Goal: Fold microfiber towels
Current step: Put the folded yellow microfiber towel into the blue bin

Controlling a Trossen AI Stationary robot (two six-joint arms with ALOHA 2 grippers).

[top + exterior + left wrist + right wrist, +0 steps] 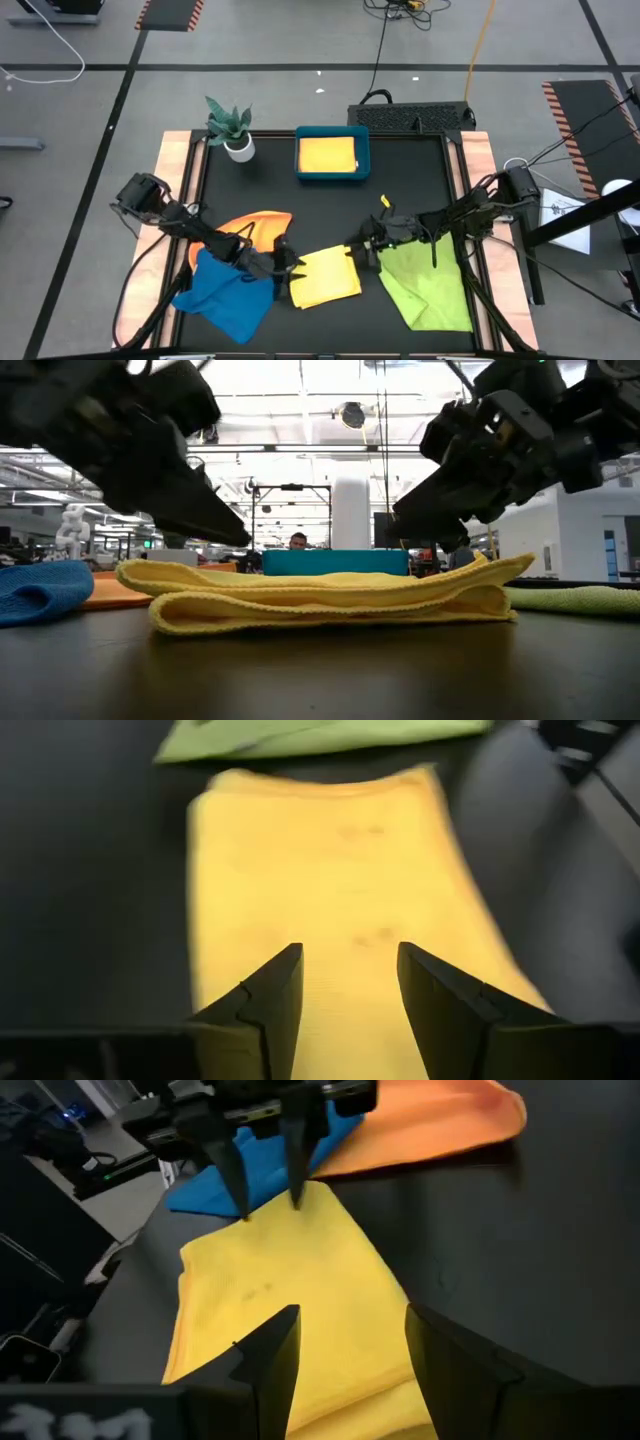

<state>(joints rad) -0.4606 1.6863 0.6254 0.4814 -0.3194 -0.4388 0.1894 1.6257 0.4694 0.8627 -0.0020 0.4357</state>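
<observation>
A yellow towel lies folded on the black table near its front edge, doubled over with the fold at its left end. My left gripper is open just above the towel's left end. My right gripper is open above its right end. Neither touches the towel in the low view. A blue towel and an orange towel lie crumpled at the left. A lime green towel lies at the right. Another yellow towel lies in the teal tray.
A potted plant stands at the table's far left, beside the tray at the far middle. Bare black table lies between the tray and the towels. A person shows in the room behind the table.
</observation>
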